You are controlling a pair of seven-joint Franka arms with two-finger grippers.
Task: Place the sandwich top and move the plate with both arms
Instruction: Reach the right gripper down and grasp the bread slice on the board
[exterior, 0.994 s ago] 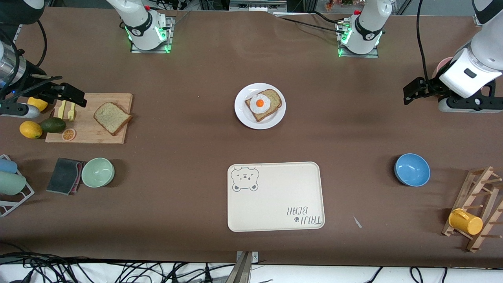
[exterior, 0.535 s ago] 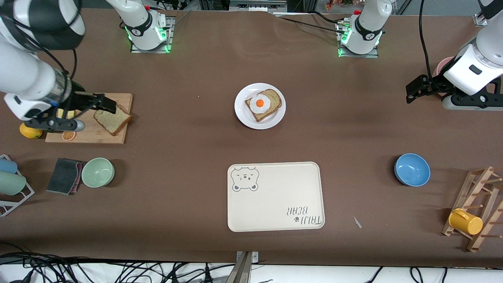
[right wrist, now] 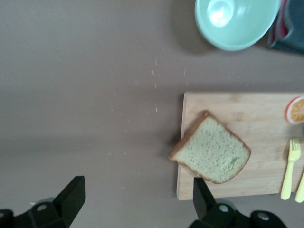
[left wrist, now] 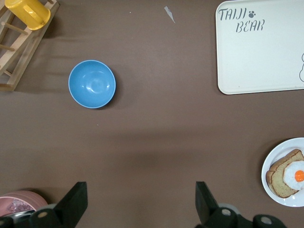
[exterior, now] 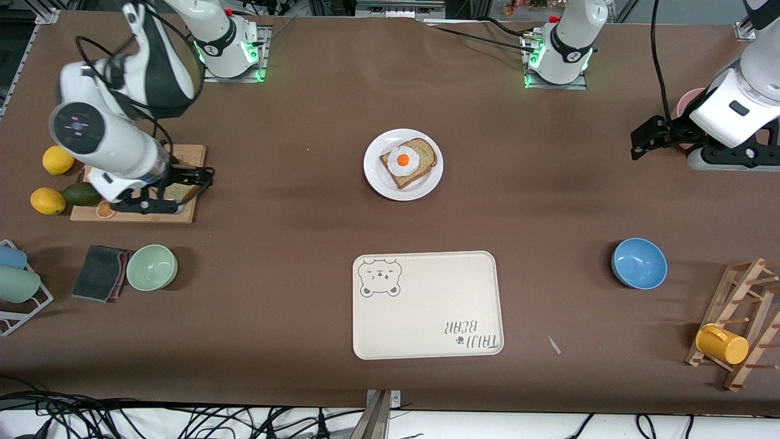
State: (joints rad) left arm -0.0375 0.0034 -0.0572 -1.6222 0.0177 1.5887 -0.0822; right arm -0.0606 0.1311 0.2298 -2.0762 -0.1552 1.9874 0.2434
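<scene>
right pincer (exterior: 204, 178) moved over speckled brown sandwich top (right wrist: 211, 152), wide; left pincer (exterior: 638, 139) wide, waiting.

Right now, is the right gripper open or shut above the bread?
Open. The right gripper has its fingers spread wide, holding nothing, over the sandwich top, which lies flat on the cutting board.
</scene>
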